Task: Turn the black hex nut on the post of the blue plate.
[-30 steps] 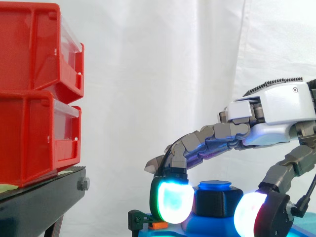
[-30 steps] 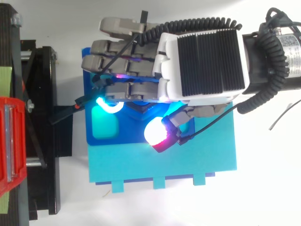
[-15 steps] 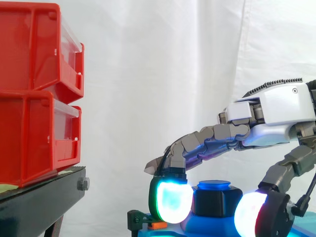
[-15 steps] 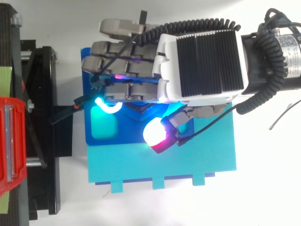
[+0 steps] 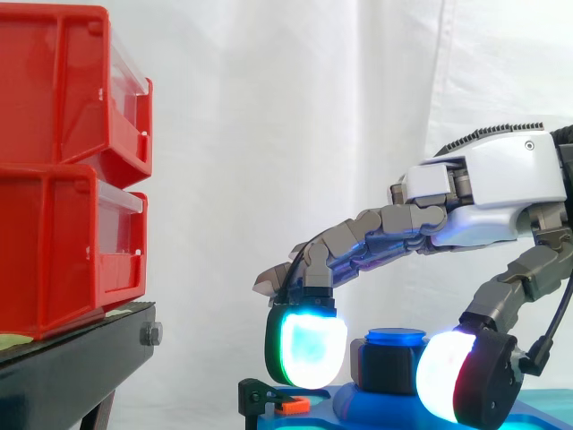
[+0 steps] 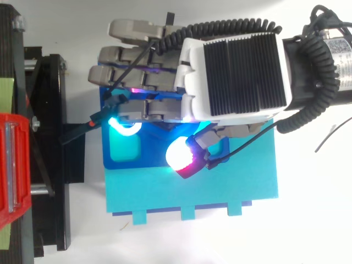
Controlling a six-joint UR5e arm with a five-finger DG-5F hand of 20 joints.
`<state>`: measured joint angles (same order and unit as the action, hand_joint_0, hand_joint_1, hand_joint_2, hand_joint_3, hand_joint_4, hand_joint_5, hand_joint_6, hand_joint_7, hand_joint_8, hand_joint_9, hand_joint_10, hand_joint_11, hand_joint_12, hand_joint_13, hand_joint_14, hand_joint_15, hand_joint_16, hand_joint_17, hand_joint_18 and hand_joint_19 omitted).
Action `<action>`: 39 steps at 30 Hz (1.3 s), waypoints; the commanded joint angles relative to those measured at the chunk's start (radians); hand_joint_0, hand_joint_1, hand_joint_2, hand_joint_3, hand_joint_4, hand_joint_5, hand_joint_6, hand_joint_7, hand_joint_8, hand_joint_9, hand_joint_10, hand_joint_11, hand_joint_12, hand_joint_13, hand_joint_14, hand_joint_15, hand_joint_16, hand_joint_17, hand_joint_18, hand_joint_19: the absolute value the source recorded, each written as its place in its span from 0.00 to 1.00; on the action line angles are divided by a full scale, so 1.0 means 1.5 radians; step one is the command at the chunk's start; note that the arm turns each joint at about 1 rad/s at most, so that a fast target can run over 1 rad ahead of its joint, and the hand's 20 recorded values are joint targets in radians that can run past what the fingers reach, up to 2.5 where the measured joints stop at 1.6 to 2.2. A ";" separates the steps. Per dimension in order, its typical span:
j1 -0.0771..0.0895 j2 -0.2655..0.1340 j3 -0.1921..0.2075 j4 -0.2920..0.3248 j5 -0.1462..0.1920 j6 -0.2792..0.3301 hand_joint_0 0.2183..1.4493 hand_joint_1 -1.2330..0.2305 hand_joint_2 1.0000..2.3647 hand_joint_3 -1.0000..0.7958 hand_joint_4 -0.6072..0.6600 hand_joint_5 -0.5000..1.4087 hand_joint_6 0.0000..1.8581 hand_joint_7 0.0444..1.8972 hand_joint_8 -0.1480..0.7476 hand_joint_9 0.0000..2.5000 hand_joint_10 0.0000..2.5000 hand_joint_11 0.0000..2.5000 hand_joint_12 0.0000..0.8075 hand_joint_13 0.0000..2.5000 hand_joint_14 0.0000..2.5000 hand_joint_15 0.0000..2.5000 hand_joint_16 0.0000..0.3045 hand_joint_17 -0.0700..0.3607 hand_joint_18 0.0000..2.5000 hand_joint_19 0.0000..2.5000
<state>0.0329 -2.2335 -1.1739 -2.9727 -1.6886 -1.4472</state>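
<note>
Nut (image 5: 387,365): black, matte, chunky hex with flat faces, sitting on the post. The post's glossy round blue cap (image 5: 394,337) is just above the nut. Under the nut I see the plate (image 6: 124,159), smooth dark-blue plastic with a rounded-square recess left of the nut. A flat cyan slab (image 6: 220,187) with small tabs on one edge lies below that.

Hand (image 6: 236,71): white shell with a ribbed black back, hanging above and right of the nut. The fingers (image 5: 376,235) are grey and segmented, arched down over the nut and curled round it. One glowing finger pad (image 5: 309,349), cyan-white with a green rim, is hard by the nut's left side. The thumb pad (image 5: 443,381), white with a red edge, sits against the nut's right front edge. So the nut is between the two pads.

A small orange clip (image 5: 288,406) is low and left of the nut, by the plate's edge. Glossy red bins (image 5: 63,170), stacked with clear fronts, stand well left of the nut on a black stand (image 5: 72,367). A white curtain (image 5: 269,134), softly creased, hangs behind the nut.
</note>
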 commanded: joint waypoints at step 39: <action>-0.006 0.000 0.000 -0.006 0.000 -0.002 0.30 0.30 0.01 0.33 0.61 0.16 0.27 0.56 0.40 0.09 0.00 0.00 0.41 0.08 0.00 0.00 0.15 0.40 0.02 0.00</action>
<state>0.0245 -2.2335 -1.1735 -2.9820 -1.6889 -1.4491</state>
